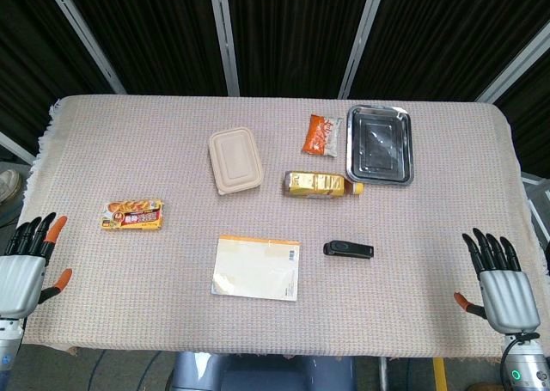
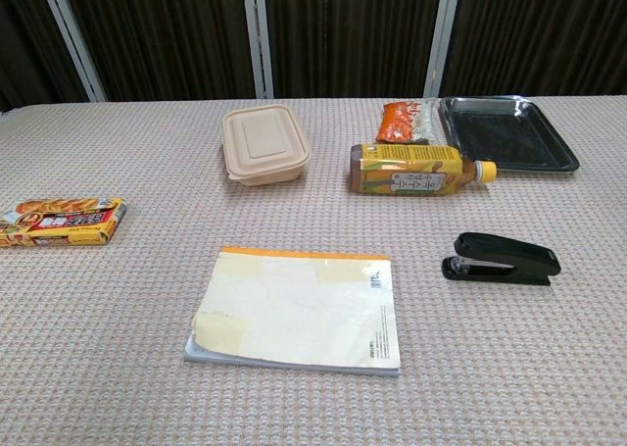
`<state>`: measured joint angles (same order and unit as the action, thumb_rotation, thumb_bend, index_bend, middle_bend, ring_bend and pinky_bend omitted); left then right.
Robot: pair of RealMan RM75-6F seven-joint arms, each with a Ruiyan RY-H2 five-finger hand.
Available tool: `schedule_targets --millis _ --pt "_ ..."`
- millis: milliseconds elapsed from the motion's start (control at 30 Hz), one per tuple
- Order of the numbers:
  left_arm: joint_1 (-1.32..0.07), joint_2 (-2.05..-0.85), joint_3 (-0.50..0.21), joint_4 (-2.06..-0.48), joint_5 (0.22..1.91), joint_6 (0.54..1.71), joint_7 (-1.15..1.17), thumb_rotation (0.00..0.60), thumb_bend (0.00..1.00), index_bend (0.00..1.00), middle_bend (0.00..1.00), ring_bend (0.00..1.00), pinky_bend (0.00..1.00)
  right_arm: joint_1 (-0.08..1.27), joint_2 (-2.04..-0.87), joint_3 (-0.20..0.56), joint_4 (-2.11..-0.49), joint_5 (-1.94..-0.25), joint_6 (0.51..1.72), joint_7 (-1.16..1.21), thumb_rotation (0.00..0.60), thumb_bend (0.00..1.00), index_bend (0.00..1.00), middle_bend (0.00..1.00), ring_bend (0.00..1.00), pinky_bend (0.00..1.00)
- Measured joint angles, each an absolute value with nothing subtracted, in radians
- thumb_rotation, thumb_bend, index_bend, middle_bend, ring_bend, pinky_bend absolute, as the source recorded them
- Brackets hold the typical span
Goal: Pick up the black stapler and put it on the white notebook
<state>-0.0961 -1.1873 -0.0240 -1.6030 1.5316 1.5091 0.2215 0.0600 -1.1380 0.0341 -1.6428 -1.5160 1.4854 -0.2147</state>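
The black stapler (image 1: 348, 250) (image 2: 500, 259) lies flat on the woven tablecloth, a short way right of the white notebook (image 1: 257, 267) (image 2: 299, 311), not touching it. The notebook lies flat near the table's front middle, its orange-edged spine away from me. My left hand (image 1: 24, 266) hovers at the table's front left corner, fingers spread, holding nothing. Off the front right corner is my right hand (image 1: 501, 286), fingers apart and empty, well right of the stapler. Neither hand shows in the chest view.
A yellow drink bottle (image 1: 320, 184) (image 2: 416, 170) lies on its side behind the stapler. Further back are a black metal tray (image 1: 379, 143) (image 2: 505, 134), an orange snack bag (image 1: 322, 135) (image 2: 406, 121) and a beige lidded box (image 1: 234, 160) (image 2: 265, 145). A snack packet (image 1: 132, 214) (image 2: 59, 222) lies at the left.
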Motion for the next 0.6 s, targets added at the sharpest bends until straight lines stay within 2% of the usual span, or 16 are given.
schedule_targets --millis 400,500,600 --pt "-0.120 -1.204 -0.030 -1.595 1.527 1.473 0.242 0.600 0.30 0.00 0.00 0.00 0.08 0.074 -1.142 0.033 -1.637 -1.526 1.463 -0.190 0.600 0.10 0.00 0.00 0.00 0.00" --pt "-0.127 -1.211 -0.036 -1.589 1.532 1.472 0.236 0.600 0.30 0.00 0.00 0.00 0.08 0.093 -1.156 0.032 -1.623 -1.541 1.440 -0.178 0.600 0.10 0.05 0.01 0.00 0.01" --pt "-0.132 -1.223 -0.053 -1.570 1.529 1.483 0.227 0.600 0.30 0.00 0.00 0.00 0.08 0.126 -1.168 0.038 -1.619 -1.539 1.386 -0.178 0.600 0.10 0.15 0.10 0.04 0.07"
